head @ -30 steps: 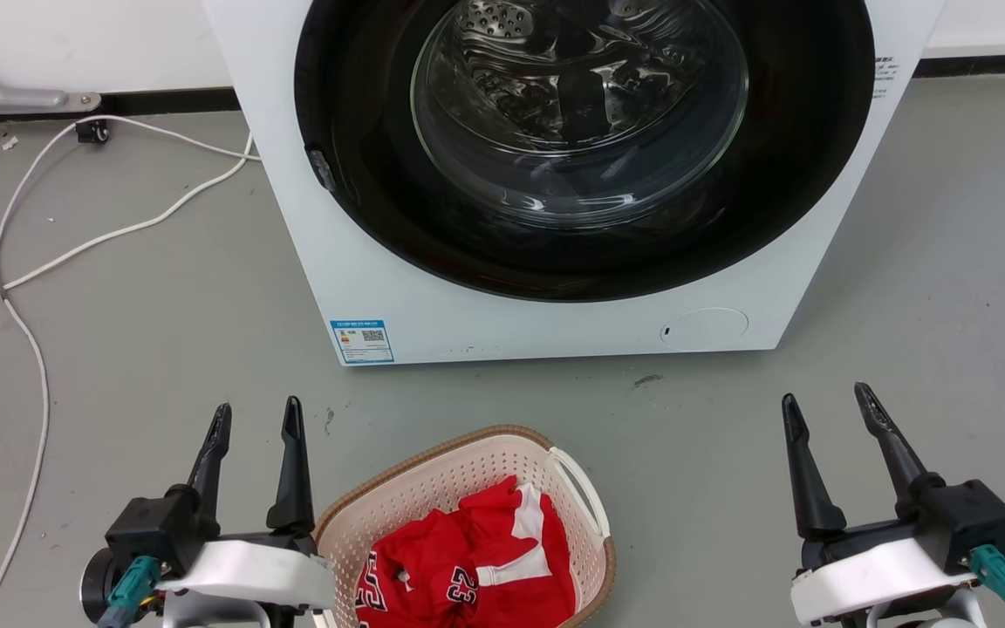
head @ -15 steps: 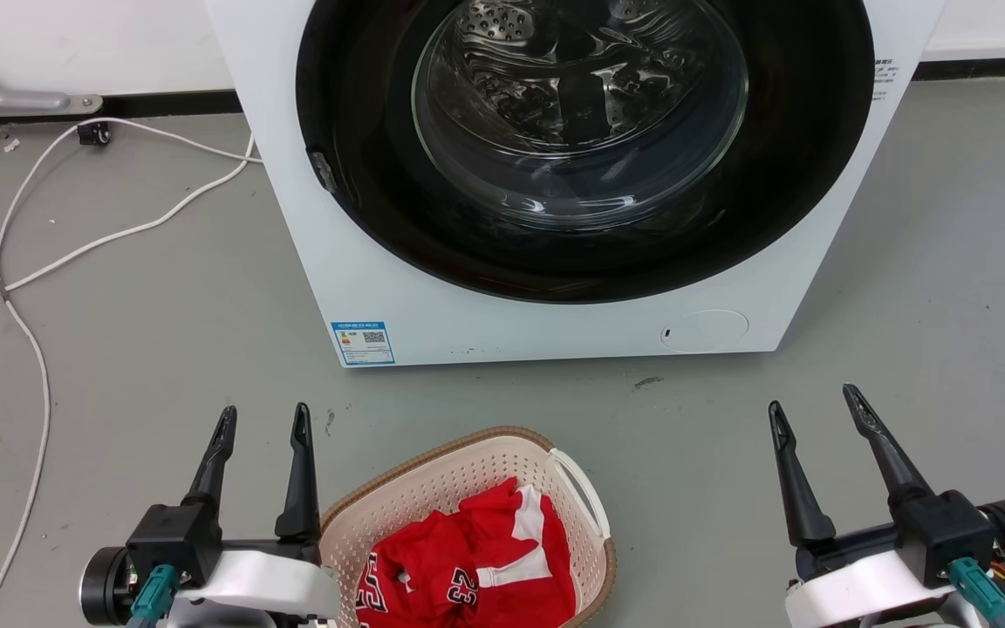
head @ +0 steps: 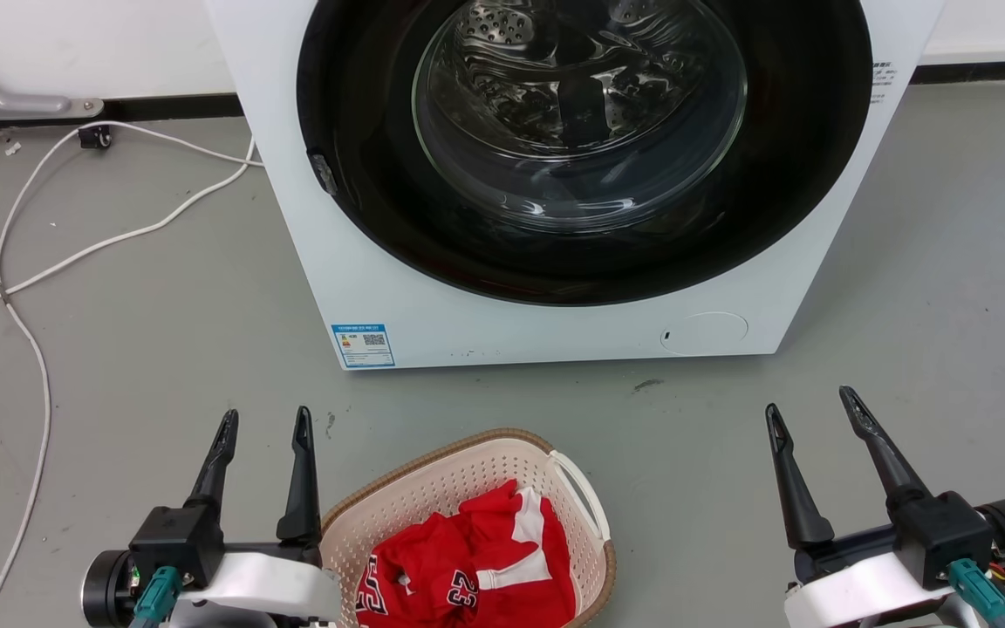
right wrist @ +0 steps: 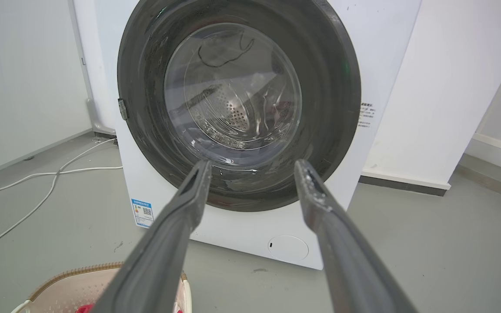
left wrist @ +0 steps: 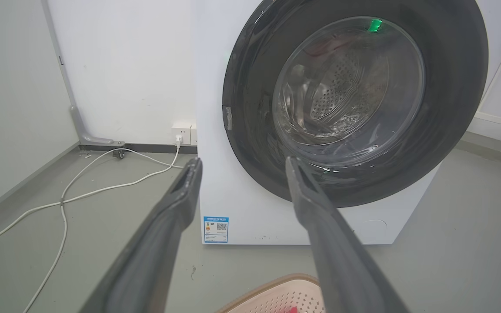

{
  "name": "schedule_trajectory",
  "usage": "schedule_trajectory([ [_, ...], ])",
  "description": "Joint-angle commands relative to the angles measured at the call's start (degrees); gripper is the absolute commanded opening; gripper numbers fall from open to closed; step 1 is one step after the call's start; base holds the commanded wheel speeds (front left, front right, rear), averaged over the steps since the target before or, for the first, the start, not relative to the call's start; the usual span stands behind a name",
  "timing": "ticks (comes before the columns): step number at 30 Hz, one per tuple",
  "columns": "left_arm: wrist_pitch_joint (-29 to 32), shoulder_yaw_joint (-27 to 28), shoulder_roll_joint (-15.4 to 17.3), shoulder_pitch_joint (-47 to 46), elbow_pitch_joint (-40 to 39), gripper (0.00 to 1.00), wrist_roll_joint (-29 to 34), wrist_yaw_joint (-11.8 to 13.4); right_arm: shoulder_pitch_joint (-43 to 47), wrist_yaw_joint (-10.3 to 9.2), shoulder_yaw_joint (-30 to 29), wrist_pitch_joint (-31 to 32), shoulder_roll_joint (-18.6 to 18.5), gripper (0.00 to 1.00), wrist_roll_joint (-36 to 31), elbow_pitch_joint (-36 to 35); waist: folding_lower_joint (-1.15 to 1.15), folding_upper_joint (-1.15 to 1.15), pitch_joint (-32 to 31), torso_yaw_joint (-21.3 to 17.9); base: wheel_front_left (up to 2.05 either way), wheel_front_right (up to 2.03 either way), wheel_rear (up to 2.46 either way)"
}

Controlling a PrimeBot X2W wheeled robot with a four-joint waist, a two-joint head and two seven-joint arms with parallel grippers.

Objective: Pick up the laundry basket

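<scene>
Both arms have crept inward since a second ago. Your left end effector and your right end effector each slid a little toward the middle of the washer. The head picture dipped a tiny bit too, so the camera moved. The washer itself stayed put.

Each end effector has its two long dark fingers spread apart, and neither one holds anything.

The laundry basket sits on the grey floor in front of the washer, on your side of it. It is cream plastic full of little holes, with round corners and a brown rim that looks woven. A white loop handle sticks out on its right side. A crumpled red shirt with white bits lies inside.

The washer is a white box with a big round dark door, a clear glass bowl and a shiny drum dotted with holes. A small blue sticker sits low on its front. A thin white cable snakes across the floor left of the washer.

The near end of the basket is cut off by the picture's bottom edge, and your left arm covers its left side. Your left end effector's inner finger looks just beside the rim, but it is well above it and does not touch. Each wrist view catches just a corner of the basket.
</scene>
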Motion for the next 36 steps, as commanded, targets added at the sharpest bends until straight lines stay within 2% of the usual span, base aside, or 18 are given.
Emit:
schedule_trajectory([
  [1, -0.4, 0.0, 0.2, 0.6, 0.2, 1.00, 0.3, 0.3, 0.6, -0.02, 0.0, -0.1, -0.3, 1.00, -0.1, -0.1, 0.00, 0.00, 0.0, 0.0, 0.00, 0.00, 0.00],
  [10, -0.3, 0.2, 0.2, 0.1, 3.1, 1.00, 0.9, 1.8, -0.1, -0.02, 0.4, -0.1, -0.3, 1.00, 0.1, 2.3, 0.00, 0.00, 0.7, 0.5, 0.00, 0.00, 0.00],
  [23, -0.3, 0.7, 0.1, -3.5, 14.3, 1.00, -0.7, 3.8, -9.1, -0.02, 4.5, -0.1, -0.2, 1.00, -2.4, 14.4, 0.00, 0.00, 7.8, 2.2, 0.00, 0.00, 0.00],
  [36, -0.3, 0.2, 0.1, -9.8, 27.3, 1.00, -4.1, 2.4, -21.7, -0.03, 9.7, -0.1, -1.3, 1.00, -4.8, 29.7, 0.00, 0.00, 17.3, 4.3, 0.00, 0.00, 0.00],
])
